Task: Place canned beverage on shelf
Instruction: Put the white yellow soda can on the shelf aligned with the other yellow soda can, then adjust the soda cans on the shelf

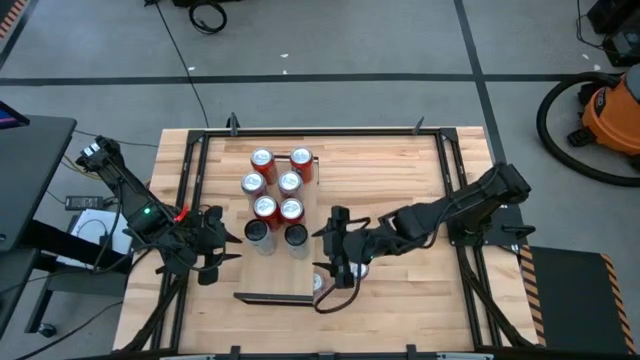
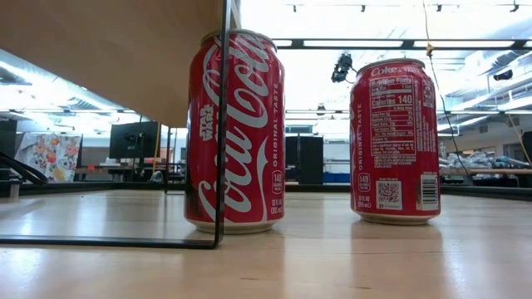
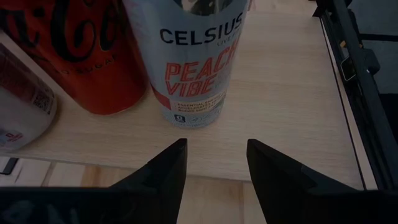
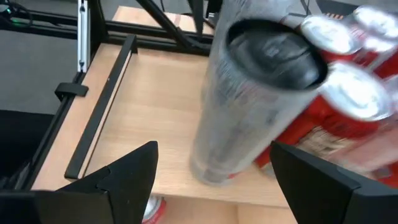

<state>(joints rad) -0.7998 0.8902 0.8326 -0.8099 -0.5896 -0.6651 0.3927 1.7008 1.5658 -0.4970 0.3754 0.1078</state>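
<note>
The left gripper [image 1: 228, 249] sits at about 8 o'clock on the table [image 1: 420, 170]. Its two fingers [image 3: 163, 174] are spread apart and hold nothing. Right in front of it, on the shelf [image 1: 272, 275], stands a pale Celsius can [image 3: 198, 59]. A dark red cola can [image 3: 74, 53] stands just beside that one.

In the middle of the table, the shelf runs from 12 o'clock down to 6 o'clock. Cans stand on it two by two: red ones [image 1: 262, 160] at the far end and two dark-topped ones [image 1: 296, 236] near the middle. The near end of the shelf is bare.

The right gripper [image 1: 330, 243] is just right of the shelf, toward 5 o'clock. Its fingers [image 4: 121, 174] are spread wide and empty, near a tall silver can [image 4: 249, 93].

Low down, a red Coca-Cola can [image 2: 235, 131] stands under the shelf's edge, and another red can [image 2: 395, 139] stands beside it, apart.
</note>
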